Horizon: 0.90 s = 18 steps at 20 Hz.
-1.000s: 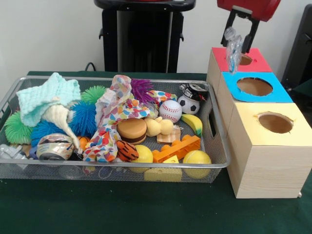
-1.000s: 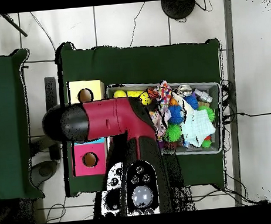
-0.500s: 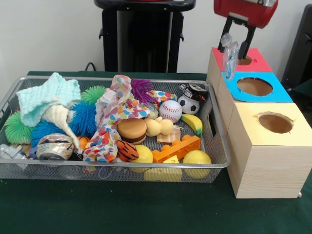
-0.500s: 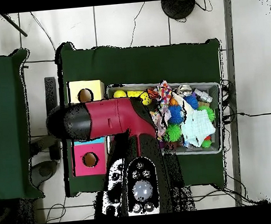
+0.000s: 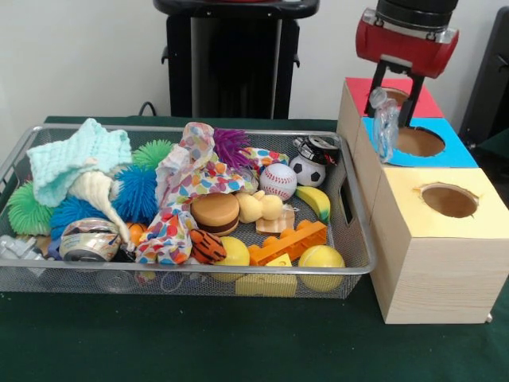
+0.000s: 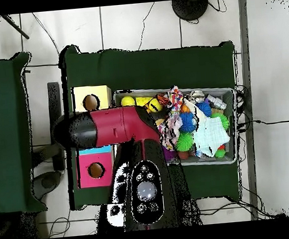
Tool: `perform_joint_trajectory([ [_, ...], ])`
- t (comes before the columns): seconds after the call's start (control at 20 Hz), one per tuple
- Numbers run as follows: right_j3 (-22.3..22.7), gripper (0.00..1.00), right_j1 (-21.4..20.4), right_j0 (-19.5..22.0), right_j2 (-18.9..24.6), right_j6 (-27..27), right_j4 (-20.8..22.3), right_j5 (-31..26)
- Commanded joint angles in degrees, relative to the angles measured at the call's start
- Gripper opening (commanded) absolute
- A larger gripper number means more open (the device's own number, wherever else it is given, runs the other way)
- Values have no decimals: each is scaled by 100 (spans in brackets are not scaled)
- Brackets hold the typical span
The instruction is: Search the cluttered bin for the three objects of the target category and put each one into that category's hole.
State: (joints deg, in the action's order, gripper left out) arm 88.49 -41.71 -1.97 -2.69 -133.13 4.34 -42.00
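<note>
Carrying a clear plastic bag [image 5: 385, 126] over the blue hole [image 5: 419, 141].
The bag is gripped by the hand [image 5: 391, 107]; no release yet, and the wire bin [image 5: 354, 259] remains cluttered.

The hand [image 5: 391, 99] lowered toward the blue hole [image 5: 417, 141], carrying the clear crinkly object [image 5: 385, 123]. That object ended up hanging at the blue hole's left rim.

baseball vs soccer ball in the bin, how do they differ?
The baseball is white with red stitching; the soccer ball is white with black patches. The baseball lies nearer the bin's middle; the soccer ball sits nearer the boxes, below a dark object. Both are small round toy balls, side by side.
</note>
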Motion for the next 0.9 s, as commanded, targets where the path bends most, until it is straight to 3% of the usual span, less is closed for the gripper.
perform_joint_trajectory([
  [0.05, 749, 0, 215, -69, 349, -786, -364, 151],
  [0.9, 896, 0, 293, -328, 254, -805, -653, 230],
])
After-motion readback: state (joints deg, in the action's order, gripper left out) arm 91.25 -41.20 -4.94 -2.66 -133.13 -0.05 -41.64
